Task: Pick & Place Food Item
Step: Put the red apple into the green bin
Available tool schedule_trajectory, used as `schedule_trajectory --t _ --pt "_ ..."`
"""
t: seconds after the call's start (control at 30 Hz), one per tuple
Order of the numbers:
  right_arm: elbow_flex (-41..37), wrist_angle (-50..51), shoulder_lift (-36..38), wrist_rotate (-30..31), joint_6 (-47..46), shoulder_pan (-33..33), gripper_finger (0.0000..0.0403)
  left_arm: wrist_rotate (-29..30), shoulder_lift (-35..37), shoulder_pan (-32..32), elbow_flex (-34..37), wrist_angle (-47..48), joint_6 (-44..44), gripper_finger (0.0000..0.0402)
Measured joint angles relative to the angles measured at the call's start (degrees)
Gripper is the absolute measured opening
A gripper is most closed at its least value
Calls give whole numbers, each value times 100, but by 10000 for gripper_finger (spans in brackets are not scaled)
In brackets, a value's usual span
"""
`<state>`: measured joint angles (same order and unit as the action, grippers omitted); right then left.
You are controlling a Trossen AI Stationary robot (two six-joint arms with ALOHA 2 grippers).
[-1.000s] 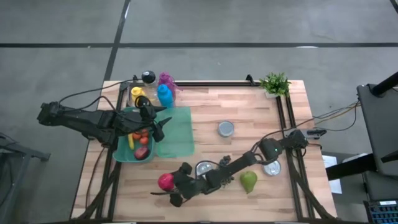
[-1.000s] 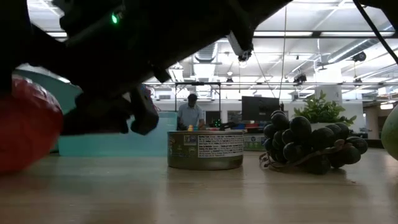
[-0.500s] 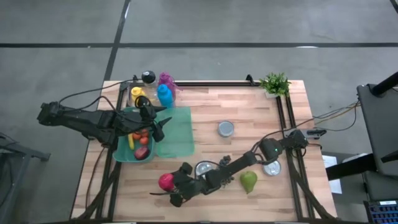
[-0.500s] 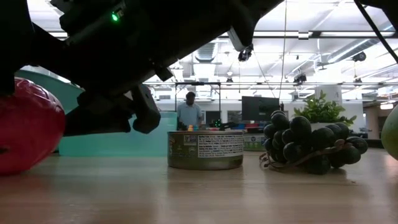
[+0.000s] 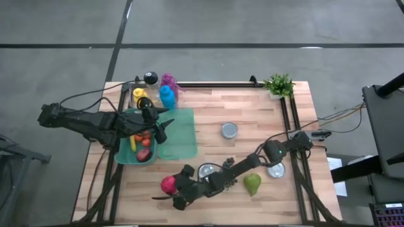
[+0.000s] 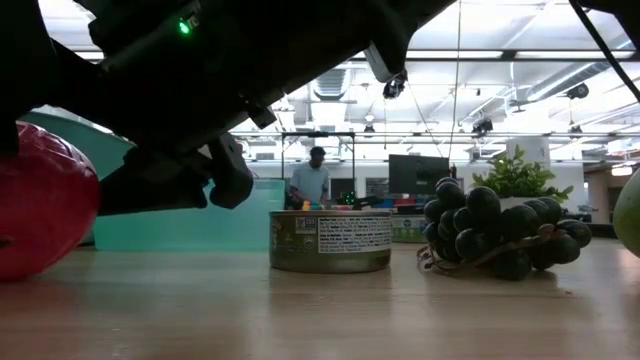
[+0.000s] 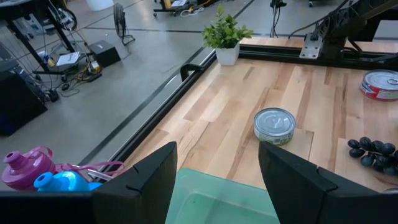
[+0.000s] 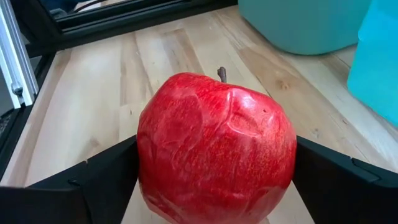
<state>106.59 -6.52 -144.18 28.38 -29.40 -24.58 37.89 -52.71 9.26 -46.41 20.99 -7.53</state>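
Observation:
A red apple [image 8: 214, 149] stands upright on the wooden table near its front edge, also seen in the high view [image 5: 167, 183] and the low view [image 6: 40, 215]. My right gripper [image 8: 216, 146] reaches in level from the table's right. It is open, with one finger [image 8: 93, 180] on each side of the apple. My left gripper [image 7: 217, 152] hovers open and empty above the teal bin [image 5: 125, 157], which holds several pieces of fruit. My right gripper has the apple's two sides [image 8: 142, 155] right beside its fingers. I cannot tell whether they touch it. The apple rests on the table with its stem up.
A green lid [image 5: 180, 133] lies beside the bin. Three cans [image 5: 229, 130] [image 5: 207, 170] [image 5: 276, 169], dark grapes [image 6: 495, 235] and a green pear [image 5: 252, 184] lie toward the table's right. Bottles [image 5: 166, 94] and a small plant [image 5: 279, 84] stand along the far edge.

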Motion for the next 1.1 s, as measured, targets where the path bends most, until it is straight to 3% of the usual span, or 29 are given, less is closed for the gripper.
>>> schedule_trajectory --t 0.13,0.73,1.1 --pt "0 3 0 -17 -11 0 396 -2 0 0 0 0 0 230" --pt "0 11 37 41 3 -2 396 0 0 0 0 0 -2 230" --pt "-267 42 625 173 386 -22 396 0 0 -2 0 10 -2 230"
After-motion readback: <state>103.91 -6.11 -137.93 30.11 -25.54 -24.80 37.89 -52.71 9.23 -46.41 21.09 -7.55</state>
